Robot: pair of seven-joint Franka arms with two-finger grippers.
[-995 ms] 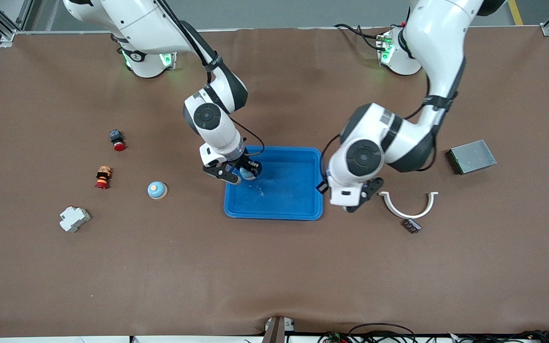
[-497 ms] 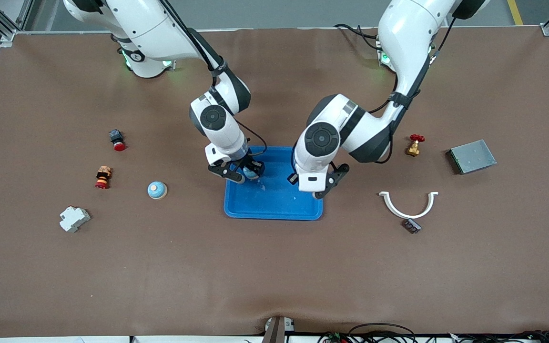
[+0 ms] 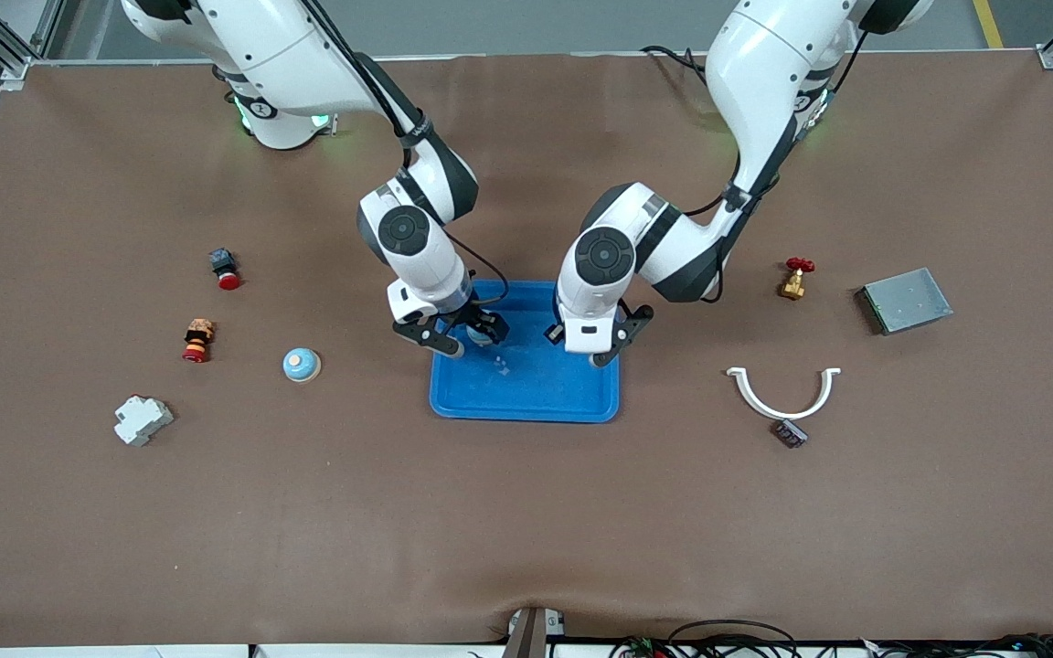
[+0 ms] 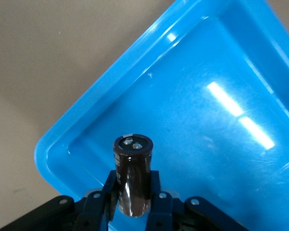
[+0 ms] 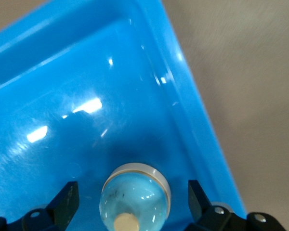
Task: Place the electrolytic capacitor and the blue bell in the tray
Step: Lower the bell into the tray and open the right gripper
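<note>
The bright blue tray lies mid-table. My right gripper is low over the tray's end toward the right arm. In the right wrist view that gripper stands open, with the blue bell lying in the tray between its fingers, touched by neither. From the front the bell shows as a pale blue spot. My left gripper hangs over the tray's other end. In the left wrist view it is shut on a dark brown electrolytic capacitor, above the tray's corner.
A second blue dome bell, two red-and-black buttons and a white breaker lie toward the right arm's end. A brass valve, grey flat box, white arc and small dark part lie toward the left arm's end.
My right gripper has opened and let go of the blue bell in the tray. My left arm has swung from beside the white arc to over the tray, still holding the capacitor.
</note>
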